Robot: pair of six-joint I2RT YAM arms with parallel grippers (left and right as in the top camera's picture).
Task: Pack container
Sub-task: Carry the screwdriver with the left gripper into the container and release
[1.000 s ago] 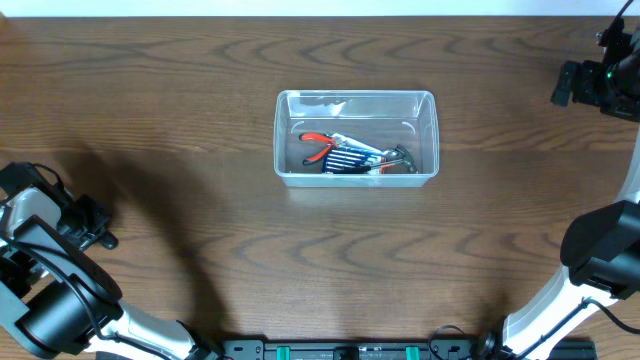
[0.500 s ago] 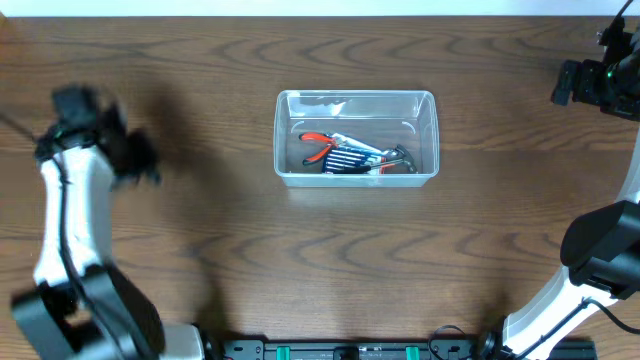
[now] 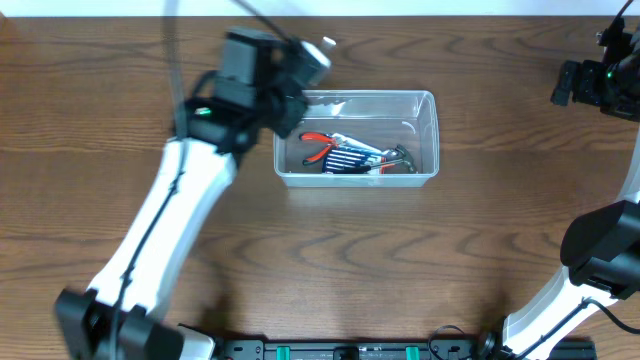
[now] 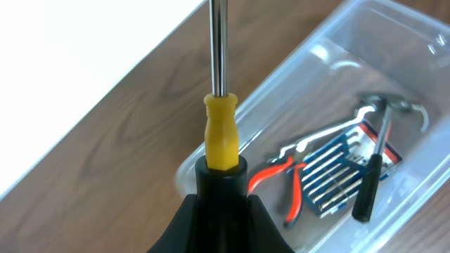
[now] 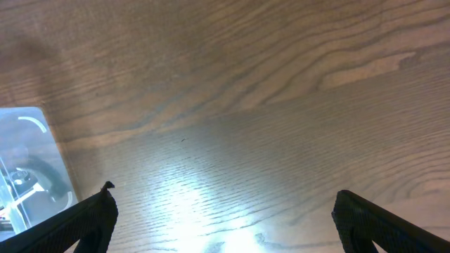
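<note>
- Found the container (image 3: 360, 94) mid-table, slightly toward the far edge, flat on the wood, mouth up.
- Read its long axis as left-right in the overhead view, parallel to the table's far edge, with the short axis toward the robot.
- Counted four items inside, bunched at the near wall: red-handled pliers (image 3: 318, 147), silver wrench, blue drill-bit case (image 3: 352, 158), and what looked like a black-handled hammer (image 3: 402, 157).
- Saw the left gripper (image 4: 222, 179) closed narrow on the yellow handle of a screwdriver (image 4: 221, 133), steel shaft sticking out past the fingers toward the far table edge.
- Placed that gripper over the container's far-left corner, more over rim than floor as far as the overhead view showed.
- Saw the right gripper (image 5: 225, 200) spread wide, holding nothing, over bare table (image 5: 267, 84) well right of the container.
- Flagged risk 1: releasing here could land the shaft across the rim and tip or roll the screwdriver out onto the wood.
- Flagged risk 2: judged the shaft skewed to the long axis, so could bridge two walls instead of lying flat unless turned left-right.
- Flagged risk 3: descending at the corner could clip the thin plastic wall and shove the container.
- Flagged risk 4: dropping onto the tool pile could bounce the screwdriver out.
</note>
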